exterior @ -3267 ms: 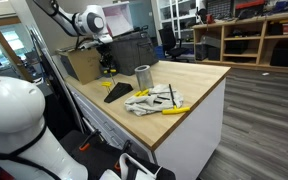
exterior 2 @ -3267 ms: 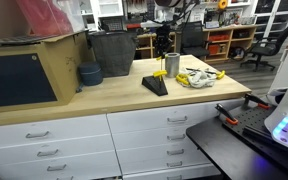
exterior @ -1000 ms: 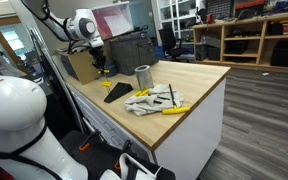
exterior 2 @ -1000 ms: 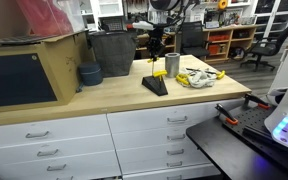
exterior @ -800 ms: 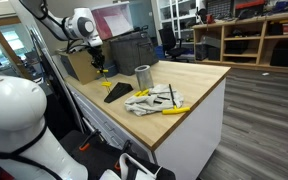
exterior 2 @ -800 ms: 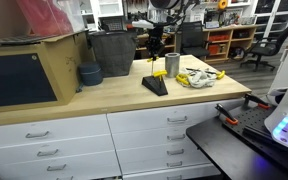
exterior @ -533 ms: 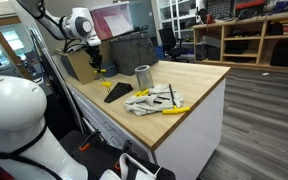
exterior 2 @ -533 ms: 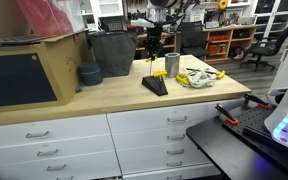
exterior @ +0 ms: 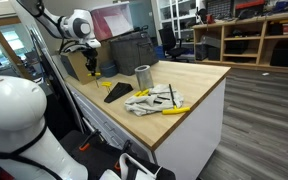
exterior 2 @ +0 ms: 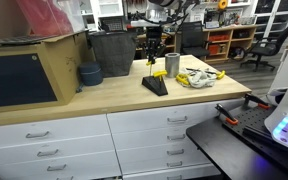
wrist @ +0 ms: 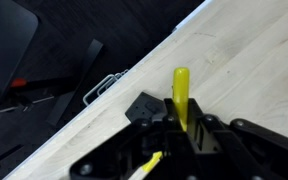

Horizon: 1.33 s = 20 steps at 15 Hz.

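Workshop-type room with shelving in the back, and the wooden surface (exterior: 199,75) sits on white drawer cabinets. Right now I've got the tool (exterior: 92,66) hanging in the air above the surface, not touching it. It's pinching a yellow stick (wrist: 181,92), which could be a screwdriver handle or a fat marker, honestly can't tell. In the wrist view the fingers are pressed onto the middle and the rest pokes out past them. That's my main worry: it's only held at the middle, so any quick swing could make it pivot or slide out. The wrist view also shows the surface edge right under it, so if it drops it could roll off onto the floor. In an exterior view the stick (exterior 2: 151,61) hangs just above and behind the black wedge (exterior 2: 155,84), with the metal cup (exterior 2: 172,64) close beside it. If I come down sloppy I could clip the cup and tip it, or shove the wedge. The pile of yellow-handled hand tools (exterior 2: 197,77) is further along, so less of a risk. The cardboard box (exterior: 79,65) and the dark bin (exterior: 129,48) sit near the arm, and a wide elbow move could bump either one.
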Motion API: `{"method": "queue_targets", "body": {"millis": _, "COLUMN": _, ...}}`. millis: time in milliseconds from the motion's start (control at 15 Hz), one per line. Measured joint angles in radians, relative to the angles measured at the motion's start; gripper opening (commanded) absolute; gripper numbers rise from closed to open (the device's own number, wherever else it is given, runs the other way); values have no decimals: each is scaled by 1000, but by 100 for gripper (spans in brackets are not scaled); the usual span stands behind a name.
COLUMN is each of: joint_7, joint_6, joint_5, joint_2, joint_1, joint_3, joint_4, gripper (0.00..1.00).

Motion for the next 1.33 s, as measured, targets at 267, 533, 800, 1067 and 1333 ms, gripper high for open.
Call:
{"method": "queue_targets", "body": {"millis": 267, "joint_7": -48, "joint_6": -65, "joint_5": 7, "joint_2": 0, "joint_1": -1, "joint_3": -2, "joint_4": -2, "gripper": 4}}
{"method": "queue_targets", "body": {"millis": 533, "joint_7": -45, "joint_6": -73, "joint_5": 3, "joint_2": -1, "joint_1": -1, "joint_3": -4, "joint_4": -23, "gripper": 4}}
{"method": "queue_targets", "body": {"millis": 800, "joint_7": -11, "joint_6": -73, "joint_5": -5, "joint_2": 9, "joint_1": -3, "joint_3": -28, "joint_4": -44, "gripper": 4}}
{"method": "queue_targets", "body": {"millis": 1067, "joint_7": 53, "joint_6": -64, "joint_5": -25, "joint_2": 36, "joint_1": -7, "joint_3": -61, "joint_4": -56, "gripper": 4}}
{"method": "queue_targets", "body": {"millis": 1333, "joint_7": 132, "joint_6": -6, "joint_5": -76, "joint_2": 61, "joint_1": -6, "joint_3": -71, "joint_4": -62, "gripper": 4}}
